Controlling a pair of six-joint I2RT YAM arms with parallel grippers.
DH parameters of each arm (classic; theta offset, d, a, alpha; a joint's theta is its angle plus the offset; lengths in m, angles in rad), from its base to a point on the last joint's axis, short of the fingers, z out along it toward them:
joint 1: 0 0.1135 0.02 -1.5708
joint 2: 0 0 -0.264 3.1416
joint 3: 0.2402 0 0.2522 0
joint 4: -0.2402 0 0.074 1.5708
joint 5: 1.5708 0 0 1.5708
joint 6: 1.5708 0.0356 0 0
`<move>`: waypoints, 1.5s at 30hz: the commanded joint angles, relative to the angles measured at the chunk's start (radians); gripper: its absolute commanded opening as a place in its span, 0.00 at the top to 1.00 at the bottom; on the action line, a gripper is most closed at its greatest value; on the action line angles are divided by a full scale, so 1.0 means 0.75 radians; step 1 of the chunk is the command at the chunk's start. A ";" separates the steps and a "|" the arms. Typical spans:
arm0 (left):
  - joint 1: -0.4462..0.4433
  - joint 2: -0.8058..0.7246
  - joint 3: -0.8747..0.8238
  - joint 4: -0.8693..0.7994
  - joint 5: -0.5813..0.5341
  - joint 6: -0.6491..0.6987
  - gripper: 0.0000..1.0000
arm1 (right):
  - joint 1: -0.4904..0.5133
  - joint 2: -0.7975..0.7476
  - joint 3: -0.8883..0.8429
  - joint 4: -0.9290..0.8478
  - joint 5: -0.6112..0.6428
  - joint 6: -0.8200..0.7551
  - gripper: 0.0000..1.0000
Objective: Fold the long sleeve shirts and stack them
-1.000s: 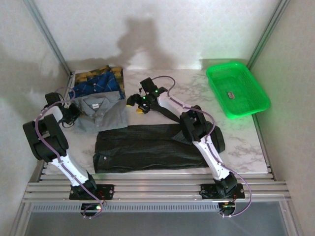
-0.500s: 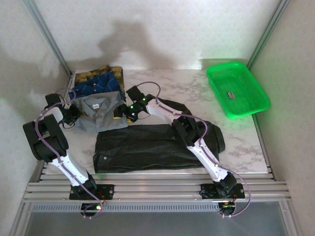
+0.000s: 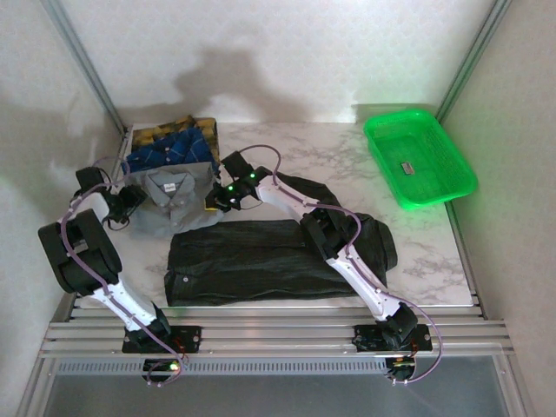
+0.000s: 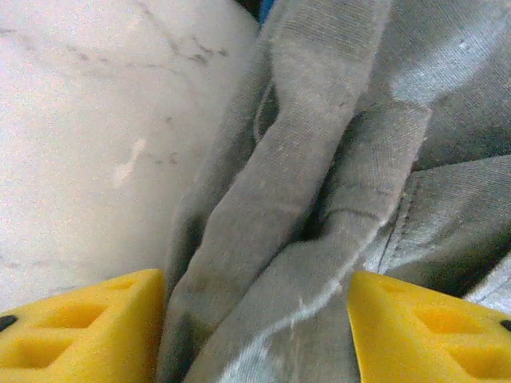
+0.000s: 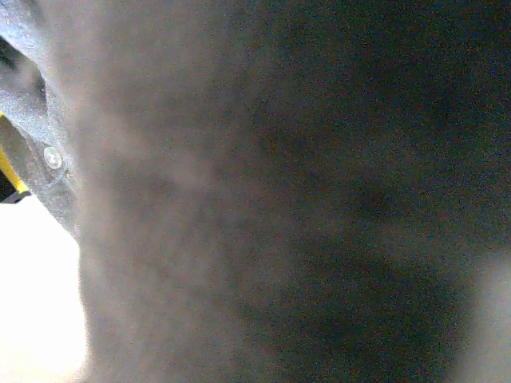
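In the right wrist view, dark cloth (image 5: 319,199) sits so near the lens that we see only blur, and a yellow finger (image 5: 6,169) is cut by the left edge. From above, the right gripper (image 3: 224,195) is too small for us to judge its jaws, and the right arm (image 3: 334,234) hides part of the dark shirt (image 3: 234,265). The left gripper (image 4: 255,339) has its fingertips (image 4: 80,327) cropped at the bottom edge, and we cannot read the label (image 3: 406,168) in the basket (image 3: 400,115)

white marble-veined table top (image 3: 347,156), under soft, even light. plain pale walls (image 3: 304,52) stood behind the table and on both its sides. grey metal posts (image 3: 87,65) rose from its far corners. ribbed aluminium rails (image 3: 278,334) ran along its near edge. a blurred dark shadow (image 3: 234,78) lay on the wall behind it.
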 commanded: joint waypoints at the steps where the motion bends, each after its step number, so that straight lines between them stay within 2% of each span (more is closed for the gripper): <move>1: 0.042 -0.053 -0.038 -0.126 -0.072 -0.007 0.36 | -0.007 -0.079 -0.008 0.001 -0.015 -0.005 0.91; 5: 0.056 -0.107 -0.115 -0.115 -0.024 -0.014 0.34 | -0.011 -0.061 0.014 -0.019 -0.020 -0.005 0.91; 9: 0.055 -0.113 -0.183 -0.018 0.119 -0.032 0.34 | -0.013 -0.048 0.020 -0.011 -0.033 -0.001 0.91; 13: 0.033 -0.063 -0.190 0.094 0.231 -0.050 0.38 | -0.019 -0.034 0.048 -0.018 -0.041 0.002 0.91; 15: 0.012 -0.027 -0.161 0.082 0.230 -0.028 0.47 | -0.019 -0.030 0.053 -0.019 -0.047 0.006 0.92; 20: 0.005 -0.034 -0.141 0.045 0.197 -0.005 0.84 | -0.019 -0.035 0.071 -0.019 -0.066 0.010 0.94; 23: 0.000 -0.105 -0.098 -0.071 0.151 0.033 0.93 | -0.020 -0.061 0.094 -0.009 -0.096 0.022 0.96; 30: -0.001 -0.357 -0.087 -0.165 0.072 -0.016 0.96 | -0.027 -0.214 0.094 0.004 -0.148 -0.012 1.00; 37: -0.002 -0.359 -0.068 -0.140 0.099 -0.061 0.99 | -0.030 -0.253 0.102 0.036 -0.185 0.041 1.00; 45: -0.009 -0.474 0.081 -0.176 0.133 -0.108 1.00 | -0.031 -0.315 0.143 0.099 -0.209 0.045 1.00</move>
